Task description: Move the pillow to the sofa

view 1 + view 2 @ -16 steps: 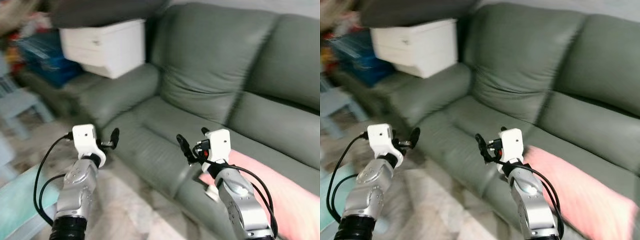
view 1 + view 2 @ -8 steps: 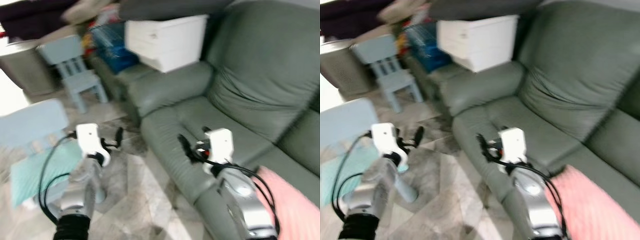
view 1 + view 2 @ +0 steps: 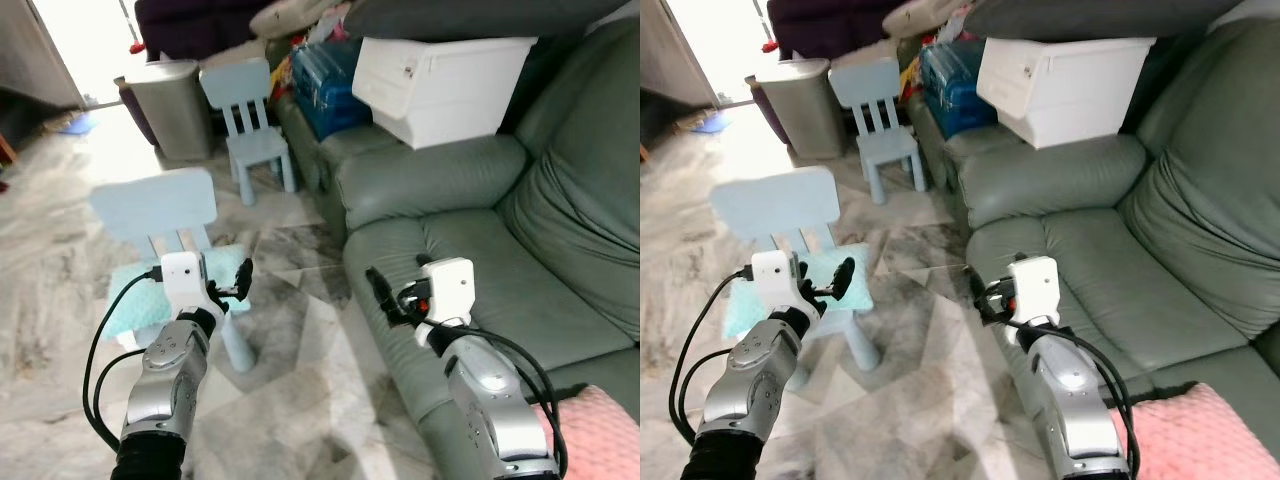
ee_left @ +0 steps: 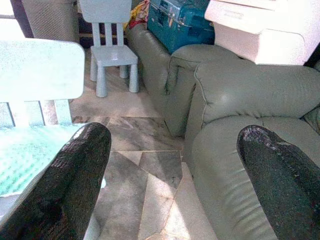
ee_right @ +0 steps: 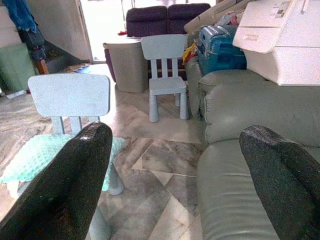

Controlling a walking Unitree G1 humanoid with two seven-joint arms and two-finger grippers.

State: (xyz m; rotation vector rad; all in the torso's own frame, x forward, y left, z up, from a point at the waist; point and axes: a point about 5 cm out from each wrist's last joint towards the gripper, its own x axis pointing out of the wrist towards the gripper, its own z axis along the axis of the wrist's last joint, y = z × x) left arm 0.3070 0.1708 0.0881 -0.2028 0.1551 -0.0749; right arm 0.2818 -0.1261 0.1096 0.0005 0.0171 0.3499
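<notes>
1. Camera has swung left since a second ago; teal pillow (image 3: 140,300) on the near chair (image 3: 165,215) is now visible.
2. Left claw (image 3: 237,285) spread, empty.
3. Right claw (image 3: 385,300) spread, empty, over sofa (image 3: 480,260).
4. Pink cushion (image 3: 600,435) far right.

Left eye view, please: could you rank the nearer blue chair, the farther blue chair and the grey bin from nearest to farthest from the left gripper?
From the left gripper:
1. Nearer blue chair, just beyond it, holding a mint pillow.
2. Farther blue chair, beside the sofa arm.
3. Grey bin, behind that chair, towards the doorway.
</notes>
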